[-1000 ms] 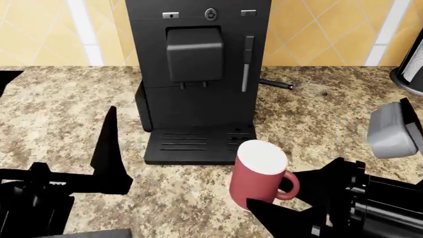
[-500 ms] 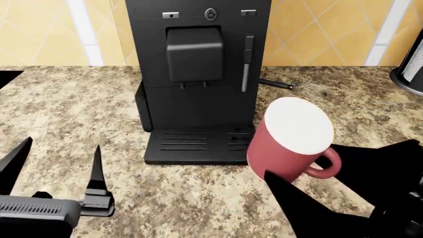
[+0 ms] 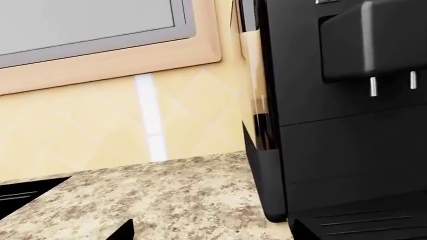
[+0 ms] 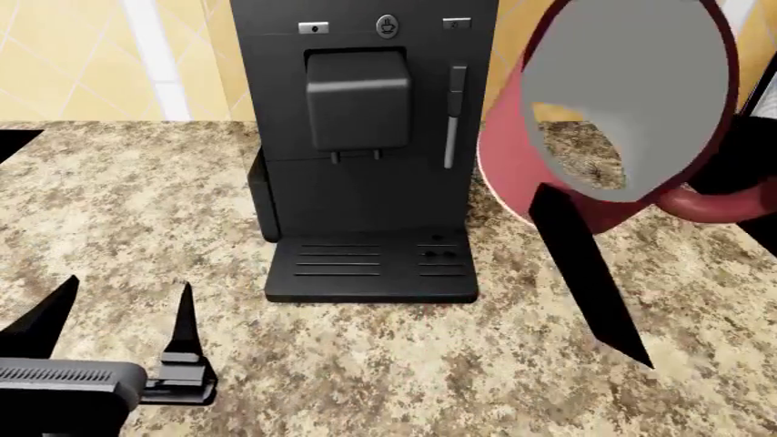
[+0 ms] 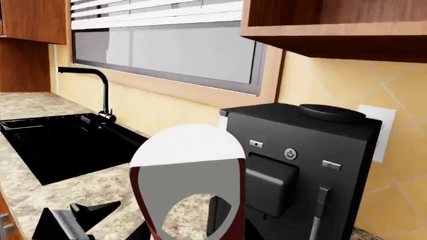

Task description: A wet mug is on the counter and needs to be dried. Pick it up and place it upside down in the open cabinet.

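The dark red mug (image 4: 516, 173) hangs high above the counter (image 4: 364, 373), close to the head camera, tipped so its bottom faces the camera. My right gripper (image 4: 643, 173) is shut on it: one black finger (image 4: 589, 273) crosses its near wall, while its handle (image 4: 716, 205) sticks out right. From the right wrist, the mug (image 5: 190, 150) fills the lower middle between the jaws of the right gripper (image 5: 190, 232). A wooden cabinet (image 5: 333, 25) shows up high; whether it is open I cannot tell. My left gripper (image 4: 116, 319) hovers open and empty low at the left, as the left wrist view confirms (image 3: 212, 234).
A tall black coffee machine (image 4: 364, 137) stands on the counter against the yellow tiled wall. A black sink (image 5: 60, 145) with a dark faucet (image 5: 100, 95) lies further left, under a window. A black appliance edge (image 4: 762, 118) shows at the far right.
My right gripper has lifted the mug from just above the counter up toward the head camera and tipped it over. The left gripper has barely moved in the last half second.
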`<state>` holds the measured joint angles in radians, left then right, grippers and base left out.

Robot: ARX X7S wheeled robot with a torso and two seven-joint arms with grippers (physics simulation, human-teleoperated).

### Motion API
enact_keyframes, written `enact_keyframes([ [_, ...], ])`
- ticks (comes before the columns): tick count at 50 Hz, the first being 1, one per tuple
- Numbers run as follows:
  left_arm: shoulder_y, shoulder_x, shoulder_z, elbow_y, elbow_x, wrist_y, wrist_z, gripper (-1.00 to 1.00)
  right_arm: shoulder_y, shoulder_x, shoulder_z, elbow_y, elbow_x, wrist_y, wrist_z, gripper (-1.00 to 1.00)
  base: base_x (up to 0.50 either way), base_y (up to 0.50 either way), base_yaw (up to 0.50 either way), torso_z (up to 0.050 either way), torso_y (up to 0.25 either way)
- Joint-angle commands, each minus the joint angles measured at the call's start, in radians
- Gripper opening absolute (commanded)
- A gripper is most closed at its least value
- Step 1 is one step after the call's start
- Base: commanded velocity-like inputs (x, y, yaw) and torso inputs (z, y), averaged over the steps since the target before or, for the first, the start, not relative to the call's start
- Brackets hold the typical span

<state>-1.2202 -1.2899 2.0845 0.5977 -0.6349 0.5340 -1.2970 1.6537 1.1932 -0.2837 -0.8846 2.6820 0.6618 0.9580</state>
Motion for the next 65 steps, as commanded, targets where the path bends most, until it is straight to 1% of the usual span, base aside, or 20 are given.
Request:
enact_keyframes([
  [1, 0.016, 0.024, -0.001, -0.019, -0.018, 0.013, 0.008, 1.00, 0.290, -0.115, -0.155, 0.125, 0.050, 0.047, 0.139, -1.00, 0.00, 0.00, 0.00, 0.000, 0.000],
  [18, 0.034, 0.053, -0.005, -0.045, -0.035, 0.022, 0.022, 1.00, 0.427, -0.222, -0.245, 0.342, -0.004, 0.123, 0.192, -1.00, 0.00, 0.00, 0.00, 0.000, 0.000],
  [28, 0.042, 0.064, -0.008, -0.051, -0.039, 0.023, 0.028, 1.00, 0.511, -0.261, -0.270, 0.404, 0.019, 0.137, 0.227, -1.00, 0.00, 0.00, 0.00, 0.000, 0.000],
  [34, 0.045, 0.070, -0.010, -0.050, -0.043, 0.021, 0.033, 1.00, 0.564, -0.293, -0.295, 0.479, 0.007, 0.169, 0.243, -1.00, 0.00, 0.00, 0.00, 0.000, 0.000],
  [50, 0.066, 0.091, -0.017, -0.078, -0.051, 0.043, 0.045, 1.00, 0.676, -0.397, -0.366, 0.740, -0.130, 0.304, 0.274, -1.00, 0.00, 0.00, 0.00, 0.001, 0.000],
  [58, 0.079, 0.099, -0.021, -0.096, -0.051, 0.058, 0.048, 1.00, 0.694, -0.476, -0.337, 0.900, -0.240, 0.396, 0.272, -1.00, 0.00, 0.00, 0.00, 0.000, 0.000],
  [65, 0.097, 0.106, -0.023, -0.107, -0.042, 0.062, 0.034, 1.00, 0.699, -0.568, -0.227, 1.039, -0.379, 0.525, 0.311, -1.00, 0.00, 0.00, 0.00, 0.000, 0.000],
])
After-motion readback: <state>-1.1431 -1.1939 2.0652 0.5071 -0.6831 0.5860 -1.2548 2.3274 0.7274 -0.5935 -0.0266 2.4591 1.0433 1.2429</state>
